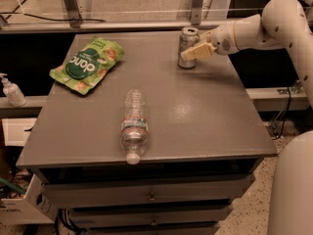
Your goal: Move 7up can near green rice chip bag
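The 7up can [186,39] stands upright at the back right of the grey table [205,116]. My gripper [191,51] reaches in from the right at can height. It is open, with one cream finger [196,52] crossing the front of the can and the other hidden behind it. The can rests on the table. The green rice chip bag [87,64] lies flat at the back left of the table, far from the can.
A clear plastic water bottle [134,125] lies on its side near the table's front edge. A small pump bottle [11,90] stands on a ledge left of the table. Drawers sit below the tabletop. A rail runs behind the table.
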Controlling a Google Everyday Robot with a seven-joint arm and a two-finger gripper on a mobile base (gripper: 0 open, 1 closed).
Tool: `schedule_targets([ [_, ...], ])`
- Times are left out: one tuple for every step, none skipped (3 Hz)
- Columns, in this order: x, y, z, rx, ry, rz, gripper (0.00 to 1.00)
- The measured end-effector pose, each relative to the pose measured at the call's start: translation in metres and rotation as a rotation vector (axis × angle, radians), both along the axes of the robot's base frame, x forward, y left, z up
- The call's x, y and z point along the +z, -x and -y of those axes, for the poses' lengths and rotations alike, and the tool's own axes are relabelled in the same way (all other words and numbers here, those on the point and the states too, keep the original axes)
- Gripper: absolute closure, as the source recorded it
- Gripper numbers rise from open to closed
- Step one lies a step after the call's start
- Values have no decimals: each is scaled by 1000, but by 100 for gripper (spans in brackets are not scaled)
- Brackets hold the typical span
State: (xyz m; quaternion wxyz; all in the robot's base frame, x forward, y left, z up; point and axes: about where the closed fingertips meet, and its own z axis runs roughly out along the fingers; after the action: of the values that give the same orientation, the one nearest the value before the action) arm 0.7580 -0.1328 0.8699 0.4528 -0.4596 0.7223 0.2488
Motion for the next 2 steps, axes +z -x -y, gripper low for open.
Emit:
schedule_targets([
  [3,-4,-3,-2,-40,15,65],
  [12,-5,-11,14,-93,26,87],
])
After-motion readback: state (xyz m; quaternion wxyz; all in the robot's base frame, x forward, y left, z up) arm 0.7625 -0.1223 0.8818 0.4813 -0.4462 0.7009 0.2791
